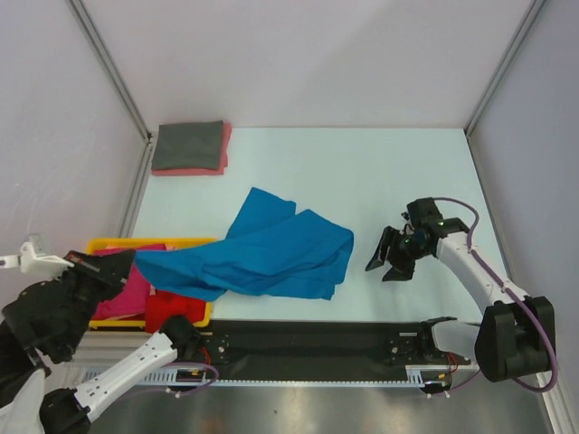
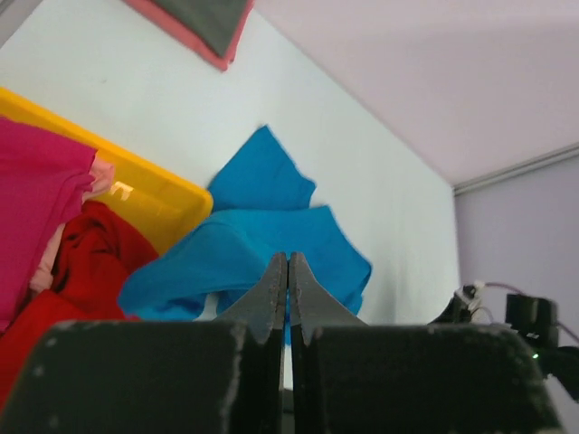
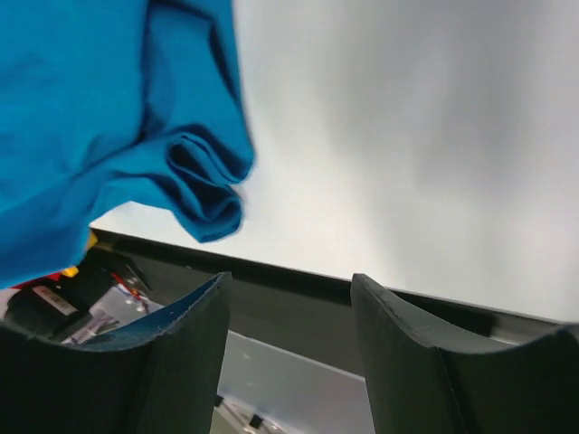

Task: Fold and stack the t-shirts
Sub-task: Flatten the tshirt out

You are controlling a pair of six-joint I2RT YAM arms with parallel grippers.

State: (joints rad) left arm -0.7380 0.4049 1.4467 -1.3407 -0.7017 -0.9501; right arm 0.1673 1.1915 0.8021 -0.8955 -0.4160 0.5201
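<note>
A bright blue t-shirt (image 1: pixel 271 249) lies crumpled mid-table, its left end drawn up over the bin to my left gripper (image 1: pixel 120 264). That gripper is shut on the blue cloth, and a sliver of blue shows between its closed jaws in the left wrist view (image 2: pixel 288 271). My right gripper (image 1: pixel 387 262) is open and empty, just right of the shirt's edge (image 3: pixel 109 108). A folded dark grey t-shirt (image 1: pixel 188 143) lies on a folded salmon pink one (image 1: pixel 194 170) at the back left. Magenta (image 1: pixel 127 289) and red (image 1: pixel 172 309) t-shirts lie in the bin.
The yellow plastic bin (image 1: pixel 118 242) stands at the near left, beside the left arm. A black rail (image 1: pixel 308 339) runs along the table's near edge. Enclosure walls and metal posts close in the table at the back and both sides.
</note>
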